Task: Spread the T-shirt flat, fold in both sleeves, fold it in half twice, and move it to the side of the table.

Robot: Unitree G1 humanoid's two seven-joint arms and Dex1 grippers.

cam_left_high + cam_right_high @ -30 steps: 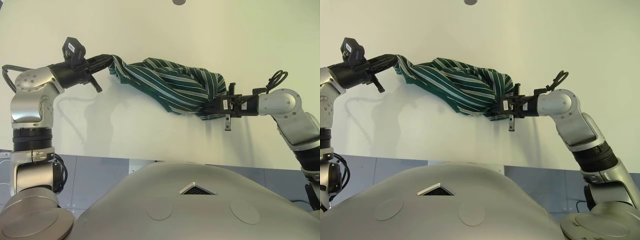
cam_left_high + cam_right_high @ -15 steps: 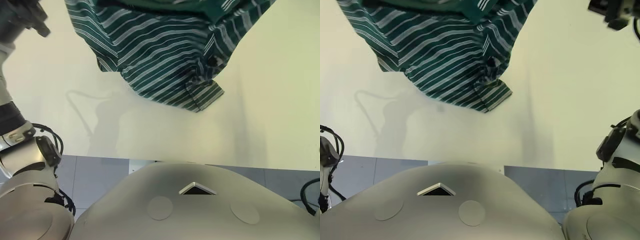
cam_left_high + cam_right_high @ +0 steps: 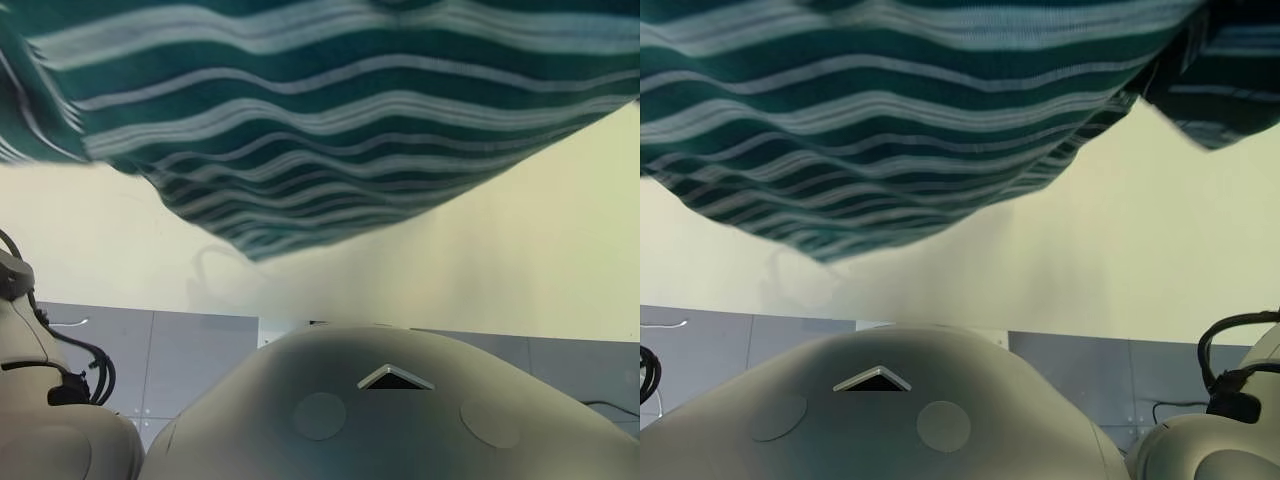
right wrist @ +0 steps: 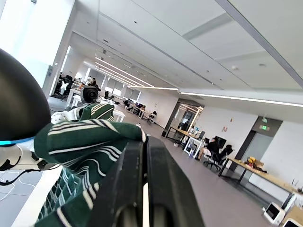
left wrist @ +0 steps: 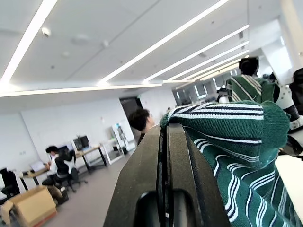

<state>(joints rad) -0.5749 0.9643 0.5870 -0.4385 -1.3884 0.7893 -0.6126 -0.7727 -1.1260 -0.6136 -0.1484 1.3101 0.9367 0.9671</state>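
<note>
The green T-shirt with white stripes (image 3: 320, 110) hangs high in the air, close in front of the head camera, its lower edge sagging over the cream table (image 3: 540, 260). In the left wrist view my left gripper (image 5: 166, 137) is shut on a bunched fold of the T-shirt (image 5: 227, 127), raised toward the ceiling. In the right wrist view my right gripper (image 4: 143, 151) is shut on another bunch of the striped T-shirt (image 4: 85, 137), also held high. A loose flap of the T-shirt (image 3: 1225, 90) dangles at the right.
The table's near edge (image 3: 460, 335) runs across just ahead of me, with grey floor tiles (image 3: 150, 350) below it. The room behind holds desks and seated people (image 5: 59, 163) far off.
Both arms have lifted the T-shirt from the table up and toward the camera; from a stretched bundle between the grippers it now hangs spread across the top of the eye views.
</note>
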